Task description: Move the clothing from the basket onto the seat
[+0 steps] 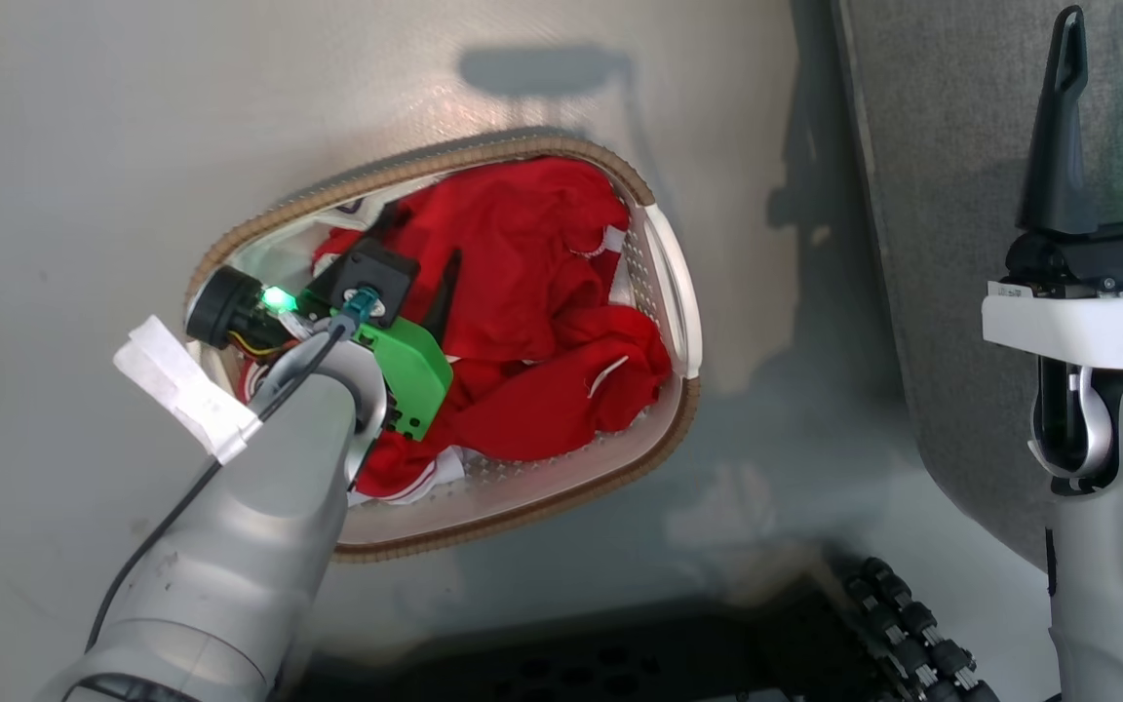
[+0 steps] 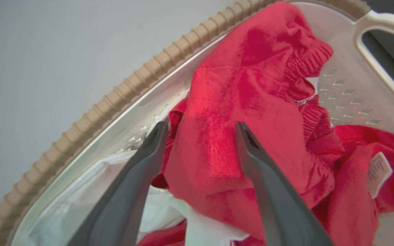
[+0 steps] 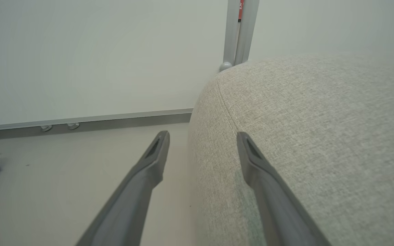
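Pale floor (image 1: 84, 146); basket (image 1: 680, 292) holds clothing (image 1: 522, 253); left fingers (image 2: 135, 177) apart astride it; right fingers (image 3: 142, 177) apart by seat (image 3: 320, 119).

The basket (image 1: 542, 502) sits on the floor (image 1: 84, 146), holding red clothing (image 1: 522, 292). The left gripper (image 1: 417, 244) reaches in, fingers apart. The right gripper (image 1: 1122, 58), fingers spread, hovers over the grey seat (image 1: 951, 195).

Support: pale grey floor (image 1: 84, 127) below me | Resting on it, to my left: oval white basket (image 1: 680, 292) with brown woven rim | To my right: large grey fabric seat (image 1: 942, 244), near the basket, not touching.
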{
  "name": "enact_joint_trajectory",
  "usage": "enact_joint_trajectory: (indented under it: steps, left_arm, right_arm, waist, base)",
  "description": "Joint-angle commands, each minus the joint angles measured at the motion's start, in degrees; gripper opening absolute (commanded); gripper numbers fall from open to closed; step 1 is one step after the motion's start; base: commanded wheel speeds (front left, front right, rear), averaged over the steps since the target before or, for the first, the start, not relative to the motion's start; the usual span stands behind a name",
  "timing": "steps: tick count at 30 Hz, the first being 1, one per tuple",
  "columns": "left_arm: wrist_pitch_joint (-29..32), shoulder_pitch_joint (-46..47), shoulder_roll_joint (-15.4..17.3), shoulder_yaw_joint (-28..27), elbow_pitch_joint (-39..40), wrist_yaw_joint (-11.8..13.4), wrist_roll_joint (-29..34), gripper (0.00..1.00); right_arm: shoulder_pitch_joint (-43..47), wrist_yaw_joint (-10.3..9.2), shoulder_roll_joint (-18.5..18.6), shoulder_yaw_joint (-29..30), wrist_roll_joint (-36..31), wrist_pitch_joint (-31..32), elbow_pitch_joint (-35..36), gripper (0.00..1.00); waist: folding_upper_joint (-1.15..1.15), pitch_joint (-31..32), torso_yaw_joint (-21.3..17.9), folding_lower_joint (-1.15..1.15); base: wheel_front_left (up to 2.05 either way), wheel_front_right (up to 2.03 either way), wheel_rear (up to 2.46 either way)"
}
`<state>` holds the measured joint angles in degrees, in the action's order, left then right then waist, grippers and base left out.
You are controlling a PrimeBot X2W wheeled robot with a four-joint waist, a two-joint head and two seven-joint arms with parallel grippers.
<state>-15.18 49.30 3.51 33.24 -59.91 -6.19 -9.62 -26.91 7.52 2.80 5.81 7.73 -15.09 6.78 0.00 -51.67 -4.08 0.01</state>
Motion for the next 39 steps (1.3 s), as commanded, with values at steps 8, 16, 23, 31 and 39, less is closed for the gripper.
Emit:
enact_joint_trajectory:
  steps: [8, 16, 23, 31, 39]
  left_arm:
    - [0.04, 2.99, 0.69, -0.59, -2.87, 0.20, -0.36, 1.00]
    - [0.03, 3.64, -0.17, 0.67, -5.50, -0.75, -2.29, 0.00]
    - [0.03, 0.22, -0.42, 0.37, 0.88, -1.03, -3.53, 0.00]
    - [0.01, -6.17, 0.45, 0.79, 11.93, -1.22, -3.01, 0.00]
    - [0.01, -12.58, 2.34, 2.37, 22.24, -1.32, -2.09, 0.00]
  right_arm:
    - [-1.16, -0.06, 0.17, -0.37, 1.09, -0.07, -0.24, 1.00]
    - [-0.87, -0.06, 0.16, -1.48, 1.61, -0.07, -0.78, 1.00]
    - [-0.41, -0.06, 0.17, -1.54, 1.66, -0.08, -1.69, 1.00]
    - [0.83, -0.06, 0.18, -1.64, 0.95, -0.08, -3.34, 1.00]
    - [3.94, -0.06, 0.19, -1.93, -0.35, -0.08, -5.24, 1.00]
  waist:
    - [0.00, -3.02, -1.85, -0.01]
    - [0.00, -2.62, -2.21, -0.01]
    - [0.00, -0.91, -1.77, -0.01]
    - [0.00, 3.92, -0.49, -0.01]
    - [0.00, 12.29, 1.44, -0.01]
  base:
    - [0.00, 0.00, 0.00]
    - [0.00, 0.00, 0.00]
    - [0.00, 0.00, 0.00]
    - [0.00, 0.00, 0.00]
    - [0.00, 0.00, 0.00]
